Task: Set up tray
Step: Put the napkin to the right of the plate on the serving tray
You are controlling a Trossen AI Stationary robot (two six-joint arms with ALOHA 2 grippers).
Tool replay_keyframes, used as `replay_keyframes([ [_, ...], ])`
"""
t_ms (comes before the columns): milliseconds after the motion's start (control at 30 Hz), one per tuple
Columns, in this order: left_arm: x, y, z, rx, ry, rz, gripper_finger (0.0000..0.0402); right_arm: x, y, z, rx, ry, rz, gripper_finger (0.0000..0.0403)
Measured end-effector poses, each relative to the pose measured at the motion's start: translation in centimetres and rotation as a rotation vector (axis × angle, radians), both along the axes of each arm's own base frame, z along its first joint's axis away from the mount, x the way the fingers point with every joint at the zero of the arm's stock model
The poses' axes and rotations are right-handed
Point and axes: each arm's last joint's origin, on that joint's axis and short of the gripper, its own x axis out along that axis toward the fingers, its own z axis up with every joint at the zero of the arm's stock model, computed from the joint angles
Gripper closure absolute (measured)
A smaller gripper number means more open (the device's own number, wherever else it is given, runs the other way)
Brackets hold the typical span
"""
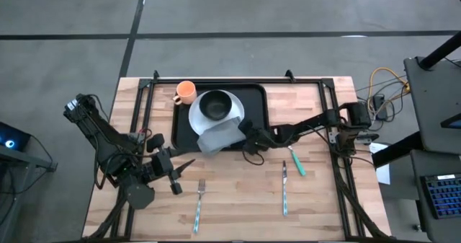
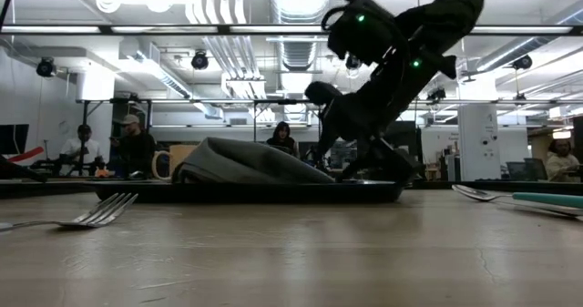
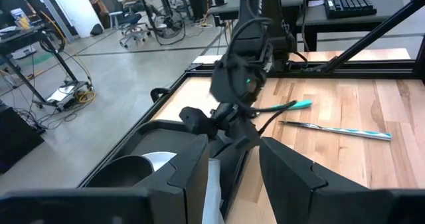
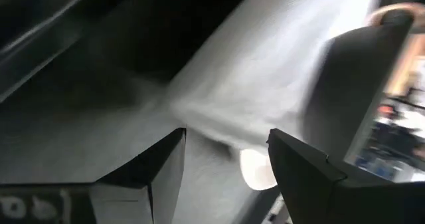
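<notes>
**At the tray's near right corner: right end effector over the napkin**

Toward the far side of the wooden counter [image 1: 238, 192] lies the black tray [image 1: 256, 102], its long side running across the counter. On it rests a white plate [image 1: 232, 117] carrying a dark bowl [image 1: 214, 106]. An orange mug [image 1: 185, 92] stands at the tray's far left corner, beside the plate. A grey folded napkin [image 1: 220, 137] lies across the tray's near edge, overlapping the plate's near rim; seen from counter height it forms a low mound [image 2: 246, 164] on the tray [image 2: 137, 194].

The right arm reaches across from the right edge of the counter, and the right end effector [image 1: 245, 137] sits at the napkin's right edge, low over the tray's near right corner. Its fingers [image 4: 156, 174] are parted to a moderate gap with grey cloth showing between them; whether they touch the napkin cannot be told.

The left end effector [image 1: 186, 169] waits over the counter's near left area, well apart from the tray, pointing toward it with its fingers [image 3: 299, 177] spread apart and nothing between them.

On the bare counter, a fork [image 1: 199, 205] lies just right of the left end effector. A knife [image 1: 284, 189] and a teal-handled utensil [image 1: 296, 161] lie near each other at centre right.

People sit in the room beyond the counter [image 2: 109, 148].
</notes>
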Motion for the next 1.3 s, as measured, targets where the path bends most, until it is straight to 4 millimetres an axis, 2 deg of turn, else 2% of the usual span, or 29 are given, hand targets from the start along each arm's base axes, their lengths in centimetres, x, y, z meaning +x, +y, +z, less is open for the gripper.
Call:
replay_keyframes([
  [133,0.0,0.0,0.0,0.0,0.0,0.0,0.0285,0.0,-1.0,0.5,0.014,0.123,-0.022,0.02],
  [267,0.0,0.0,0.0,-0.004,0.005,-0.007,0.0285,0.7,-2.1,1.9,0.048,0.124,-0.074,0.02],
  [400,0.0,-0.1,-0.1,-0.016,0.018,-0.025,0.0285,1.0,-3.0,2.5,0.086,0.118,-0.053,0.02],
  [833,0.0,-0.1,-0.1,-0.027,0.029,-0.043,0.0285,1.4,-3.0,0.9,0.083,0.145,0.016,0.02],
  [1300,0.0,-0.1,-0.1,-0.016,0.034,-0.046,0.0285,2.0,-2.8,1.1,0.091,0.079,0.057,0.02],
])
